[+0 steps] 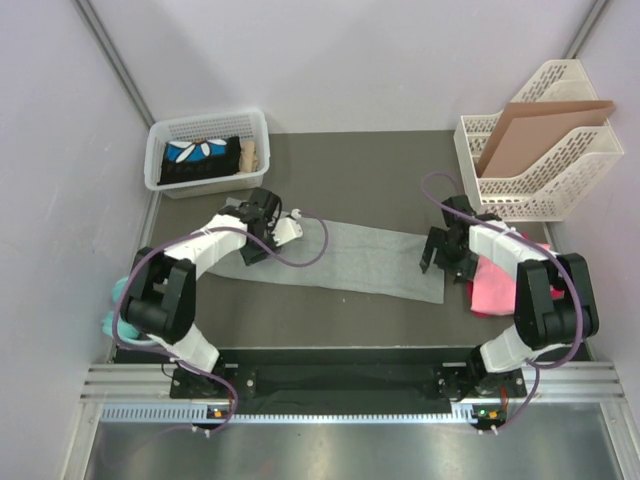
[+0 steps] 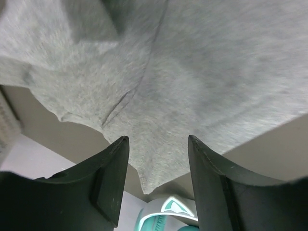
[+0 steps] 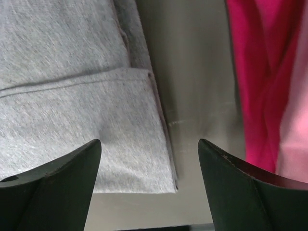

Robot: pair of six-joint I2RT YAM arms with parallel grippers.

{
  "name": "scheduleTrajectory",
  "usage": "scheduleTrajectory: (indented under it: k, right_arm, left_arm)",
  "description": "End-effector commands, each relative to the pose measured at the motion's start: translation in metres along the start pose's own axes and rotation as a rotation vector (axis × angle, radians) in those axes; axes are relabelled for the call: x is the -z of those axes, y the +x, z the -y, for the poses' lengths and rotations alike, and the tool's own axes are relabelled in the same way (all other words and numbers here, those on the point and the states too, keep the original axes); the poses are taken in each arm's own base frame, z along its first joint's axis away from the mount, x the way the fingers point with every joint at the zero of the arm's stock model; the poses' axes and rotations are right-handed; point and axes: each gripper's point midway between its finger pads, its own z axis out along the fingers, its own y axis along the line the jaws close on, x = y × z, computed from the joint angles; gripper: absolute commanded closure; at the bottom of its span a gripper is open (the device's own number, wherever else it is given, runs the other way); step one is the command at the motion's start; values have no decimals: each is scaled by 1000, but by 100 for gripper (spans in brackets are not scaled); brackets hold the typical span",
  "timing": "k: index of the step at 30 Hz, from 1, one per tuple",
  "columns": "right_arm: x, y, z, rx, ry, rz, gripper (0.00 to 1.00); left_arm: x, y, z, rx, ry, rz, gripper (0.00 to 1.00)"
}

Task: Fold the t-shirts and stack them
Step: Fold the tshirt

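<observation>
— Fingers (image 2: 108, 183)?
— Parted partway on left gripper (image 2: 158, 144), wide on right gripper (image 3: 149, 144), clasping nothing; poised over opposite ends of the grey t-shirt (image 1: 370, 262), laid out as a long folded strip.
— Step?
— Likely mid-fold. Next: pinching both ends, doubling end over end, keeping edges aligned. Pink and red t-shirts (image 1: 490, 290) stacked just right, already folded.
</observation>
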Motion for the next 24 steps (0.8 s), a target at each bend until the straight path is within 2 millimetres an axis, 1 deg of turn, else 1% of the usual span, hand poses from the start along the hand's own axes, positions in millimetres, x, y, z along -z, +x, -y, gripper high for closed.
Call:
scheduleTrajectory:
  k: [1, 3, 4, 5, 8, 9, 10, 11, 12, 15, 16, 17, 19, 20, 21, 22, 24]
  right_arm:
    - [-10, -9, -8, -9, -53, 3, 19]
    - [-18, -9, -5, -23, -56, -4, 20]
    - [-19, -7, -9, -24, -79, -16, 21]
    - [-24, -7, -10, -25, -88, -25, 23]
    - [-37, 2, -17, -40, -127, -72, 33]
    - [-41, 7, -18, -42, -137, -88, 40]
    - [-42, 11, -23, -49, -167, -107, 45]
    - [-44, 10, -27, -57, -187, -103, 49]
    - [-46, 16, -29, -61, -201, -119, 55]
    - [-46, 20, -40, -57, -243, -134, 61]
    - [-46, 22, -44, -53, -255, -144, 61]
    - [-45, 23, -45, -48, -253, -150, 62]
    - [-43, 23, -48, -34, -245, -143, 67]
    - [-42, 22, -48, -34, -242, -140, 72]
    - [-40, 22, -48, -37, -241, -140, 91]
    - [-38, 21, -42, -38, -208, -133, 100]
    - [-32, 14, -36, -43, -173, -103, 100]
  left_arm:
    - [-8, 9, -33, 66, -64, -6, 43]
    - [-10, 17, -40, 78, -75, -9, 43]
    - [-10, 20, -42, 83, -75, -9, 43]
    - [-11, 24, -43, 90, -72, -15, 43]
    - [-10, 28, -44, 89, -70, -20, 44]
    - [-8, 28, -46, 85, -79, -15, 44]
    - [-7, 29, -46, 82, -82, -15, 44]
    - [-6, 28, -46, 83, -83, -10, 44]
    - [-5, 28, -47, 79, -86, -7, 44]
    - [-3, 26, -48, 79, -85, -3, 43]
    - [-1, 25, -51, 83, -91, 1, 43]
    - [-1, 24, -51, 85, -91, 4, 43]
    - [1, 23, -52, 86, -87, 7, 43]
    - [2, 23, -52, 88, -87, 9, 43]
    - [3, 22, -53, 89, -89, 12, 43]
    - [3, 23, -52, 87, -88, 11, 43]
    - [4, 23, -52, 86, -91, 11, 43]
